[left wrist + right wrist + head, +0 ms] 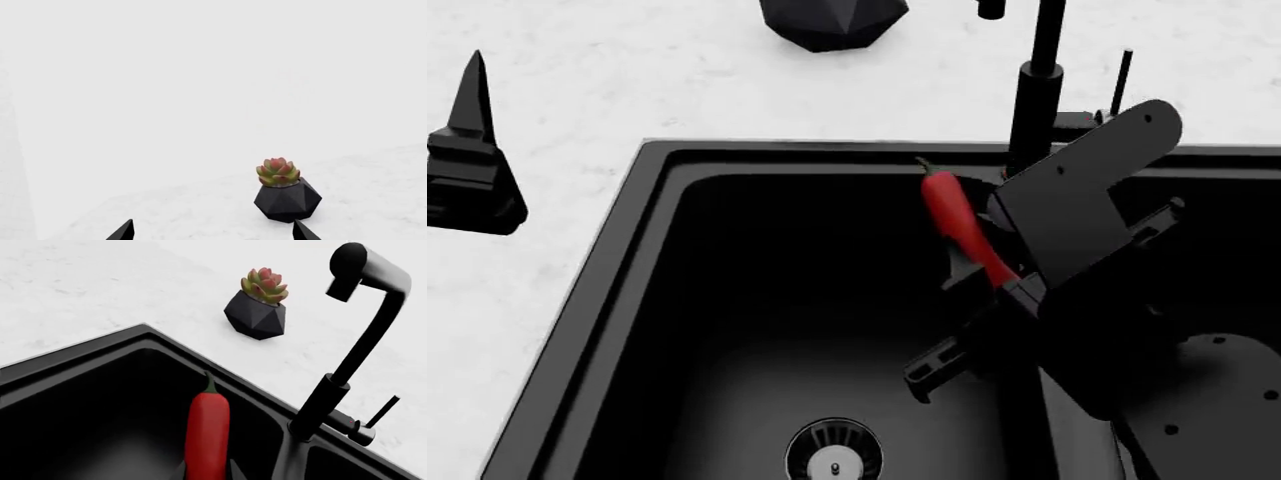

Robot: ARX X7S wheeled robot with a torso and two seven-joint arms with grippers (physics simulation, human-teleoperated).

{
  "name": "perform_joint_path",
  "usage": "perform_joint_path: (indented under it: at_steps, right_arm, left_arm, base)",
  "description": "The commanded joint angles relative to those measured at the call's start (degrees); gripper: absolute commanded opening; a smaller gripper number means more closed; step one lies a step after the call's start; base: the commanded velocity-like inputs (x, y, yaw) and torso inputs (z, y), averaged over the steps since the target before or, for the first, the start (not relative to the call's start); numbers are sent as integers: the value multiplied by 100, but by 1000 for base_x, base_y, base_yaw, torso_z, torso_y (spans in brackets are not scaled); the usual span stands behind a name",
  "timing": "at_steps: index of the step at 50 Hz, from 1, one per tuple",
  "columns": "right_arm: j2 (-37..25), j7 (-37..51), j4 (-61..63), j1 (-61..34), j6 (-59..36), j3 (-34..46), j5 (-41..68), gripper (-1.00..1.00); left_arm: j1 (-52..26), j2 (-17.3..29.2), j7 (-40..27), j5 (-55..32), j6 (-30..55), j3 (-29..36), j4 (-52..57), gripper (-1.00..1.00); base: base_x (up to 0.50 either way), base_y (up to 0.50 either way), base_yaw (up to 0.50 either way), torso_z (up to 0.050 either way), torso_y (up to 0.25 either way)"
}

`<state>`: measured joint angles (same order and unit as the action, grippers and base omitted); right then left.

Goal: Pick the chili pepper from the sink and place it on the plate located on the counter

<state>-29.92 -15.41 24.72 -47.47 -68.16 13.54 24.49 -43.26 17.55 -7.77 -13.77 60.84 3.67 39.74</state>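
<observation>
The red chili pepper (954, 218) with its green stem hangs above the left basin of the black sink (649, 170), near the basin's back wall. My right gripper (998, 272) is shut on its lower end. In the right wrist view the chili pepper (207, 432) stands upright between the two fingertips of the right gripper (205, 471). My left gripper (213, 232) is open with nothing in it, over the white counter (200, 210). In the head view the left gripper (474, 120) shows left of the sink. The plate is out of view.
A black faceted pot with a succulent (287, 197) stands on the counter (627, 80) behind the sink's back left corner. The black faucet (1041, 90) rises behind the divider, close to my right arm. A silver drain strainer (834, 455) sits in the basin floor.
</observation>
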Motion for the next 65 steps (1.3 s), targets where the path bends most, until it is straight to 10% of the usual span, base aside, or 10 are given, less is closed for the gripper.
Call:
perform_joint_path:
  at_steps: [1,65]
  right_arm:
    - [-103,259,386,264,-101,-420,-35,-100]
    - [-142,204,214,147,-81,-354,125,-100]
  left_arm:
    - [21,-2,-25,-29,-18,-25,36,100]
    - [1,50,-131,-160,-37,24,43,100]
  base:
    - [0,0,0,0,0]
    - [-169,-485,0,0,0]
